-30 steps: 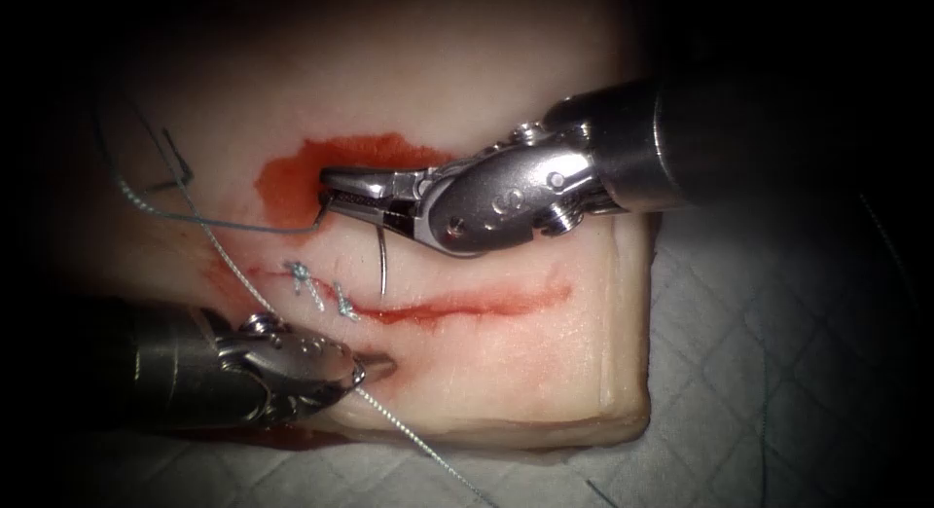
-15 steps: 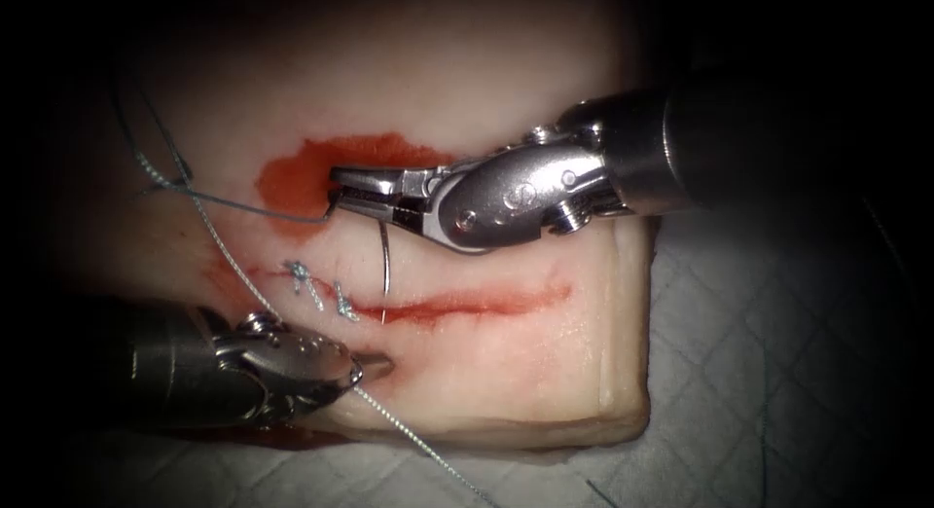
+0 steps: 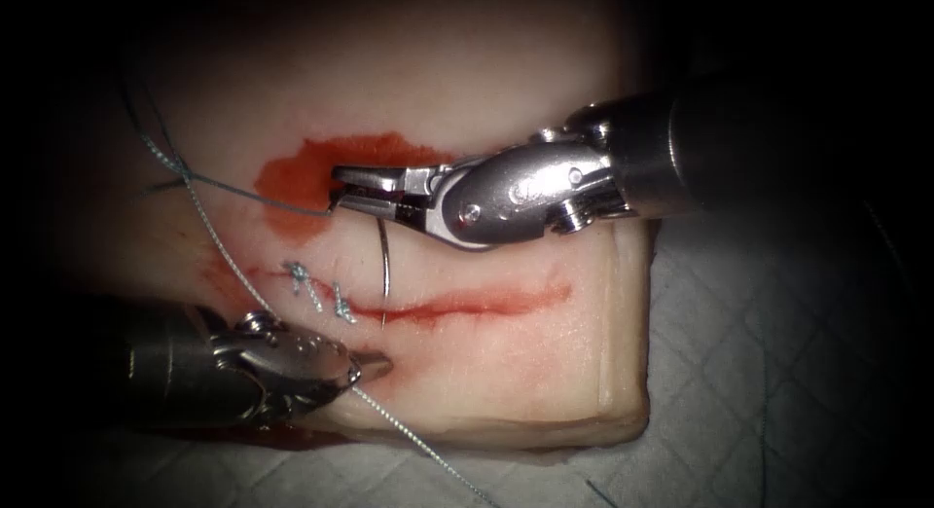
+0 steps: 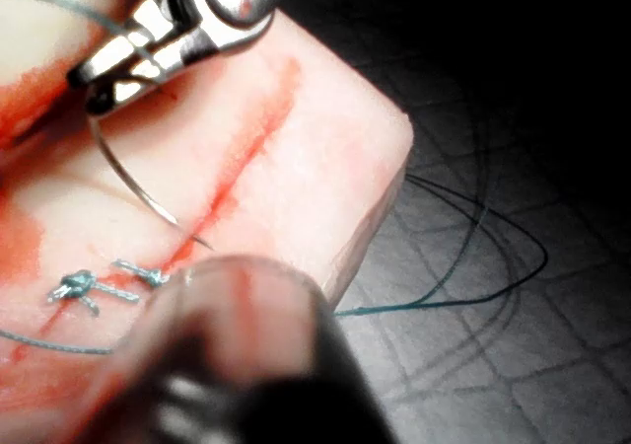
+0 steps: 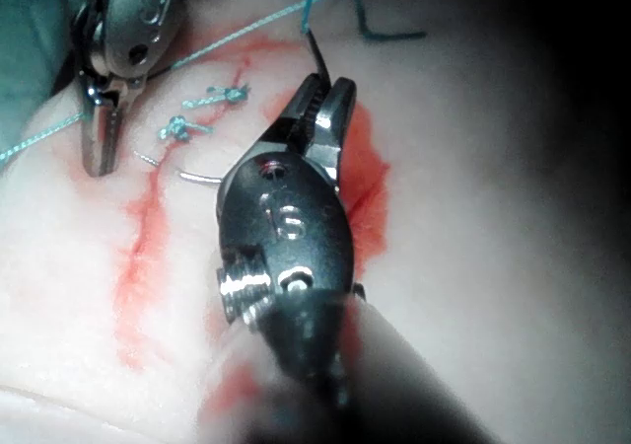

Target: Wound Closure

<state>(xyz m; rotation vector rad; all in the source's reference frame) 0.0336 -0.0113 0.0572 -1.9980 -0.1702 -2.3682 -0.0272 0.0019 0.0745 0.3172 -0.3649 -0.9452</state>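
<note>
The needle [image 3: 386, 265] hangs from the right gripper [image 3: 338, 189], which is closed on it near its thread end. The curve runs down toward the cut [image 3: 457, 304], and the tip sits at the cut's edge, just right of the two knotted stitches [image 3: 319, 292]; whether the tip has entered the tissue [image 3: 506, 80] cannot be told. The thread [image 3: 243, 195] runs left from the needle's held end across a red fluid patch [image 3: 302, 172] above the cut. The left gripper [image 3: 375, 364] rests below the cut with its jaws together; a strand of thread passes by its tip, and whether it is clamped cannot be told. The tissue lies on a quilted cloth [image 3: 778, 352].
</note>
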